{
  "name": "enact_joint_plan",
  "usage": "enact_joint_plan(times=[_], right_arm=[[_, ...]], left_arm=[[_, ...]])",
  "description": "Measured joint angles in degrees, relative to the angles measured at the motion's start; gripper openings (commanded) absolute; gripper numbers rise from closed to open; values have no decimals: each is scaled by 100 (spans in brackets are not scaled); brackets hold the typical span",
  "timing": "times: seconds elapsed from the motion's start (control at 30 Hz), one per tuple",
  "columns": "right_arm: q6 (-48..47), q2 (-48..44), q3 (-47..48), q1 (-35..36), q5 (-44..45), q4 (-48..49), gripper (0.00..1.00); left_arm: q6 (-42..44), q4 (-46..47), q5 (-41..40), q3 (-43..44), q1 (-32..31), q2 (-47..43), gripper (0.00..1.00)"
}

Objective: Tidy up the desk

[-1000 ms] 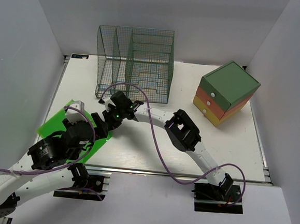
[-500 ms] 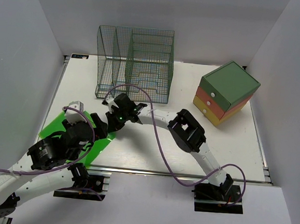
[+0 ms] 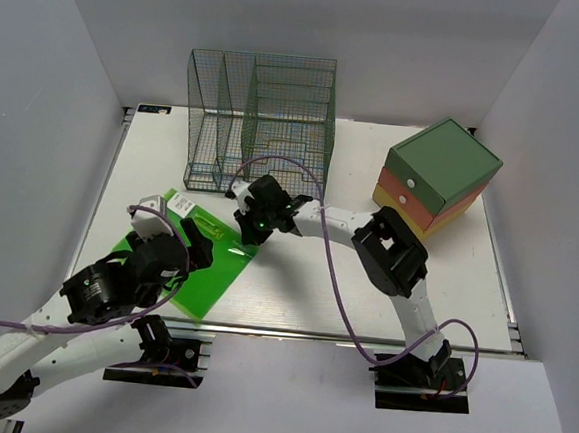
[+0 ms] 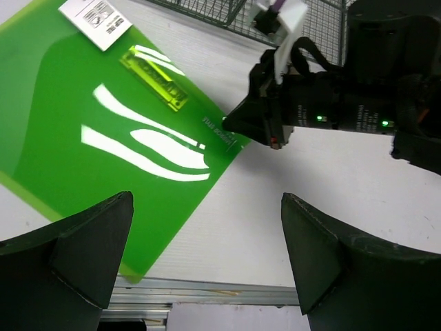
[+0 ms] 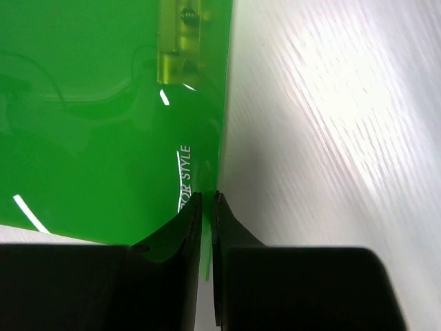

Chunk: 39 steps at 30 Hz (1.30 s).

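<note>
My right gripper (image 5: 205, 200) is pinched nearly closed on the edge of the green folder (image 3: 215, 271), at the right-hand corner, in front of the wire-mesh rack (image 3: 262, 124). My left gripper (image 4: 207, 231) has its jaws spread wide and holds nothing. It hangs over the middle of the folder. The desk (image 3: 414, 287) spreads under all of it, with the rack standing at its far edge and the drawer box (image 3: 438, 178) to the rack's right. The folder lies slantwise in front of the rack and a little to its left, apart from it. I cannot tell whether the gripped corner is off the surface. I judge the tidying to be at an early stage: the folder is gripped but not filed, so it has yet to be stood up, carried to the rack and slid into a compartment.
</note>
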Motion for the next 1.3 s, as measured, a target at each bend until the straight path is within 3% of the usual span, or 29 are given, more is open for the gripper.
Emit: enact_joint_plan(times=[0.3, 0.57, 0.77, 0.8, 0.83, 0.93, 1.13, 1.3], right_arm=[[-487, -743, -975, -236, 391, -2, 0], [-1064, -1547, -2138, -577, 852, -46, 0], [-1370, -1818, -2455, -785, 911, -114, 0], [-1397, -1851, -2496, -804, 874, -118, 9], [-1414, -1893, -2538, -807, 831, -131, 24], [-1458, -2013, -2636, -837, 719, -280, 42], [-1471, -2251, -2673, -859, 573, -409, 55], [-1414, -2402, -2673, -931, 396, -402, 57]], left_arm=[[-422, 297, 603, -494, 7, 691, 98], [-876, 1062, 1379, -1532, 7, 748, 98], [-1495, 1484, 1786, -2133, 7, 750, 97], [-1606, 1504, 1812, -2155, 7, 748, 97], [-1703, 1515, 1821, -2159, 7, 739, 97], [-1987, 1471, 1816, -2159, 7, 627, 97], [-2457, 1119, 1825, -2159, 7, 555, 98], [-2479, 1086, 1917, -2144, 7, 1290, 98]])
